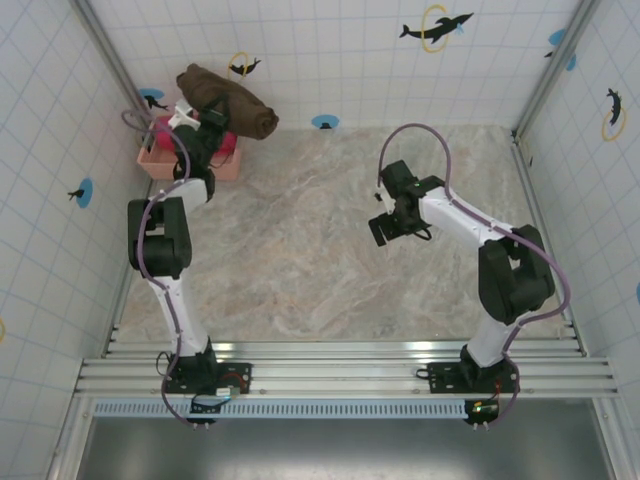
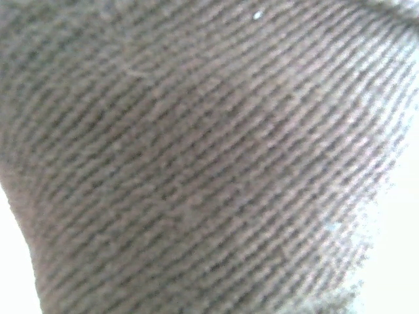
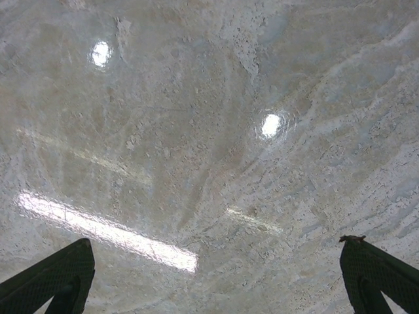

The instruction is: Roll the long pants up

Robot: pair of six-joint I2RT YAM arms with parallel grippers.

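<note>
Left gripper at pants, gripping them; right gripper wide above surface. Release only with pants steady on bin.

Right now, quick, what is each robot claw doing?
Left gripper: at the long pants, gripping them.
Right gripper: open, holding nothing, over the table.

White tiled walls with dolphin pictures stand around the shiny stone counter. Bright light spots shine on it.
</note>
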